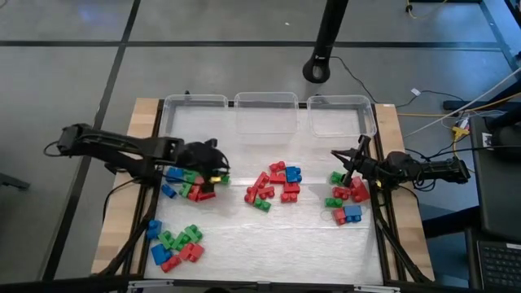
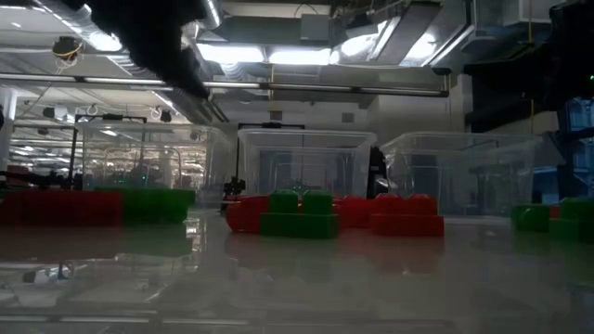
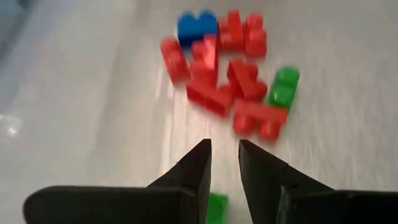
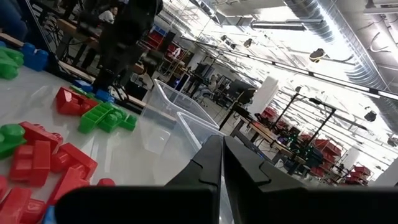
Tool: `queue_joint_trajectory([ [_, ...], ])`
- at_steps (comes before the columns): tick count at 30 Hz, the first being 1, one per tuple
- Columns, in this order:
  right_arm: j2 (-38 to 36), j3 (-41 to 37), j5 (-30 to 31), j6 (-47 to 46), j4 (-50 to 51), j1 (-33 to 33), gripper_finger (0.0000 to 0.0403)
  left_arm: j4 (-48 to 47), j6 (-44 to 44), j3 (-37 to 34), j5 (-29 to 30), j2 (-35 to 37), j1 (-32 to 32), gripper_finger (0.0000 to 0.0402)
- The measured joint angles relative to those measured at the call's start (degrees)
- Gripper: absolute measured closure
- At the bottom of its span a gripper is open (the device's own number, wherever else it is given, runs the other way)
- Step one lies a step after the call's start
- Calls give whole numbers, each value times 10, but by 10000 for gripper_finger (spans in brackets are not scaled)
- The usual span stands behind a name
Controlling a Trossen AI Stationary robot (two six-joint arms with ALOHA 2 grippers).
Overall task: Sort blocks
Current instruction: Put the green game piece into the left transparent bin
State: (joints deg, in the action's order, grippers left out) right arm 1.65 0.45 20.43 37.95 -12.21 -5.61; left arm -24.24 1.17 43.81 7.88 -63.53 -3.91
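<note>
Blocks (image 1: pixel 194 185): left heap directly under left gripper (image 1: pixel 205 163); three more heaps on worktop (image 1: pixel 244 244).
Left gripper: slightly parted, empty, green block (image 3: pixel 217 206) beneath.
Right gripper (image 1: pixel 345 165): closed, empty, beside right heap.

Your white-topped table (image 1: pixel 269 240) carries three clear bins (image 1: pixel 264 112) along its 12 o'clock edge; blocks (image 1: pixel 273 185) lie clustered at center, 3, 9 and 7 o'clock.
</note>
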Motion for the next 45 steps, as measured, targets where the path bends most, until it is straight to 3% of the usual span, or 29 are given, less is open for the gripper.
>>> queue_joint_trajectory([
  [12,0,0,0,13,3,0,384,-52,59,0,0,-103,-17,329],
  [34,0,0,0,14,4,0,384,-39,17,-2,14,-229,-12,329],
  [37,0,0,0,14,4,0,384,-34,8,-1,15,-235,-12,342],
  [41,0,0,0,14,4,0,384,-34,-2,-1,15,-230,-12,387],
  [45,0,0,0,14,3,0,384,-39,-1,1,13,-218,-13,391],
])
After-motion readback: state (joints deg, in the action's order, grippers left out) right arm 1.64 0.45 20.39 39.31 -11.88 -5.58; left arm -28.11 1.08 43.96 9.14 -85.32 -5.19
